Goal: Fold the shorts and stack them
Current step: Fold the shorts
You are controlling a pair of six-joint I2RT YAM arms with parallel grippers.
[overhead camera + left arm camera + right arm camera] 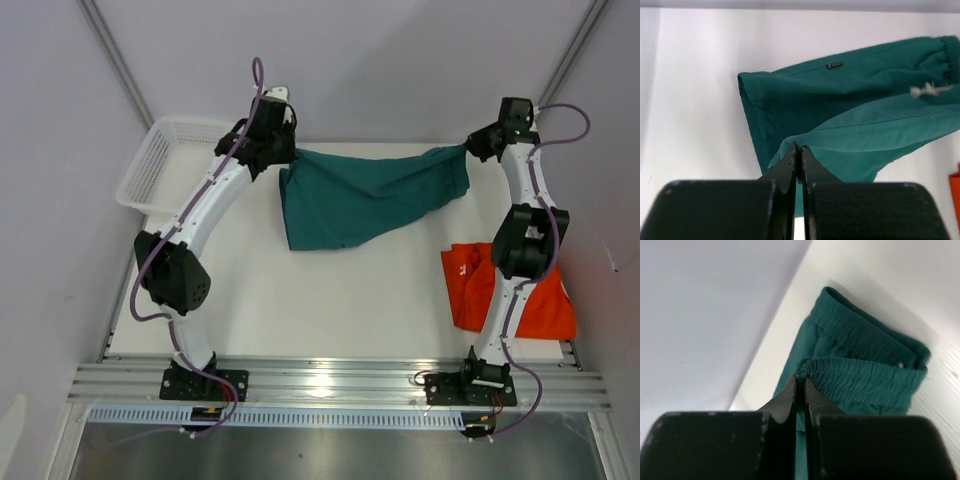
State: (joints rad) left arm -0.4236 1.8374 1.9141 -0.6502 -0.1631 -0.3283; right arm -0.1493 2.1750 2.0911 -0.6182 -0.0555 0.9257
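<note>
Left gripper (pixel 799 148) was clenched on the leg end of the teal shorts (pixel 370 195), jaws shut down to the cloth's thickness. Your right gripper (pixel 801 377) pinched the waistband just as tightly. You held the pair strung between them over the far half of the table (pixel 330 310), probably to pull the fabric flat before a fold. The orange shorts (pixel 550 305) lay at the near right, partly hidden behind the right arm (pixel 520 250), likely the stacking spot.

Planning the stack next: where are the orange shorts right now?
Top view: the orange shorts lie on the table, near right corner, partly under the right arm.
</note>
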